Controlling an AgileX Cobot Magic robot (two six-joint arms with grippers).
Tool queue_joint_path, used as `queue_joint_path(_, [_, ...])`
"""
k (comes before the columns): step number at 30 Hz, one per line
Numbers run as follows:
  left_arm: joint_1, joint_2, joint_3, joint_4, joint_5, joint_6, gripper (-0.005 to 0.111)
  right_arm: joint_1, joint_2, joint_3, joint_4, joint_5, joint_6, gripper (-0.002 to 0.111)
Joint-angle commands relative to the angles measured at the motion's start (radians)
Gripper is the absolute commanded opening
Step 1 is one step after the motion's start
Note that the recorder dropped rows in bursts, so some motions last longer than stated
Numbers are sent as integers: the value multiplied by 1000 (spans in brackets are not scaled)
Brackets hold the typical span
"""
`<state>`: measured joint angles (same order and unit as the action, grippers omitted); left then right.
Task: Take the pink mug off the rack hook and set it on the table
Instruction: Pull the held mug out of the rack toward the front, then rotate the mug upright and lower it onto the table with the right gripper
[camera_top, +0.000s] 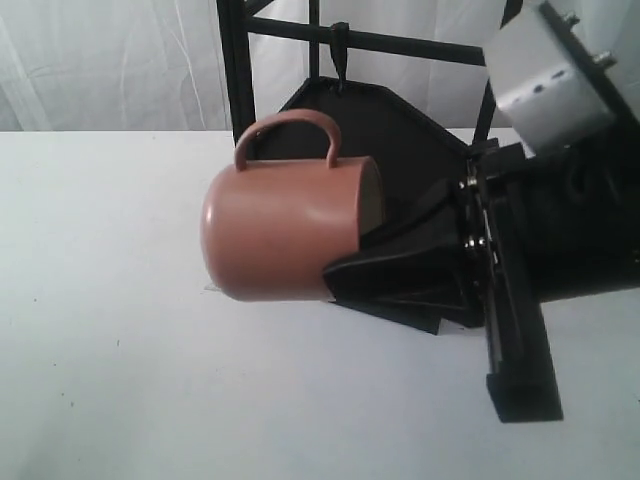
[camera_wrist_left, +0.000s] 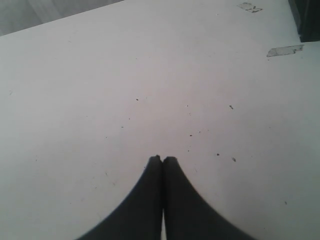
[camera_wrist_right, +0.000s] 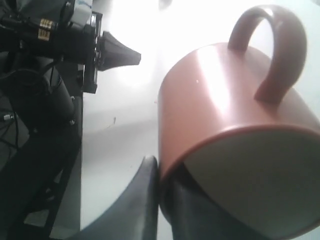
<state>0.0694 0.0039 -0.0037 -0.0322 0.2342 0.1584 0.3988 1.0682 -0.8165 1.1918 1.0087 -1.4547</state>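
While the right tool (camera_top: 345, 278) is gripping the pink mug (camera_top: 280, 230) by its rim, the mug is lying sideways straight ahead of it, long axis level, handle up, clear of the rack hook (camera_top: 340, 55), over the tabletop (camera_top: 110, 380); the left tool (camera_wrist_left: 161, 160) is resting closed, empty.

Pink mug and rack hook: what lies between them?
Nothing: the exterior view shows a bare gap between the rack hook and the pink mug below, black shelf behind.

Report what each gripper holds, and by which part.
The right gripper clamps the pink mug by its rim wall, one finger inside, one outside. The left gripper is shut, holding nothing.
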Motion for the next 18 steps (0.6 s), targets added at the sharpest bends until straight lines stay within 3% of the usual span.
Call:
queue_joint_path(1, [-6,-4,4,-7,-1,-2,0,1,-35,-28,92,-36,83,0])
queue_joint_path(9, [-6,-4,4,-7,-1,-2,0,32,-30,-122,0,-45,310,0])
queue_joint_path(14, [-6,-4,4,-7,-1,-2,0,165,13,-176,-196,-48,523,0])
queue_joint_path(18, [-6,-4,4,-7,-1,-2,0,299,69,-236,-458,-76,711,0])
